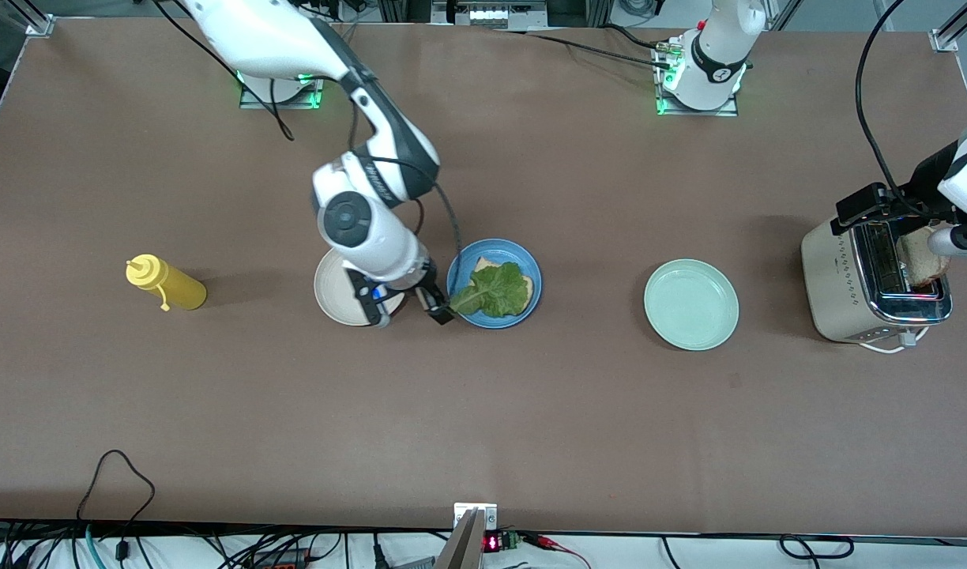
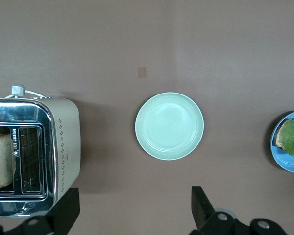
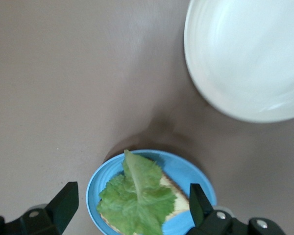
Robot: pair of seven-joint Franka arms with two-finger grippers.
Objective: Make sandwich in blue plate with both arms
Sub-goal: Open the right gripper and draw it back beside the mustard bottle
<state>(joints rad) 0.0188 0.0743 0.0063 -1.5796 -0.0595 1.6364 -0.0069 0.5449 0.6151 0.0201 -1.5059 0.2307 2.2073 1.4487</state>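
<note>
Right gripper (image 1: 408,308): wide, over the blue plate (image 1: 528,269) rim, mid-worktop.
Lettuce (image 1: 495,291): lying on toast.
Left gripper (image 2: 132,208): wide, above the toaster (image 1: 847,269).

You have open table between the blue plate (image 1: 531,273) and the mint plate (image 1: 691,304). At the blue plate's other edge the right gripper (image 1: 408,308) (fingers spread) crowds in beside the cream plate (image 1: 333,296); the left gripper (image 1: 918,237) blocks the toaster (image 1: 843,276).

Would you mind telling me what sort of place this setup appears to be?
Most likely a robotics lab staged as a kitchen counter: two arms bolted to a brown table, cables along its edge, and a toaster, a blue plate and a yellow squeeze bottle laid out.
</note>
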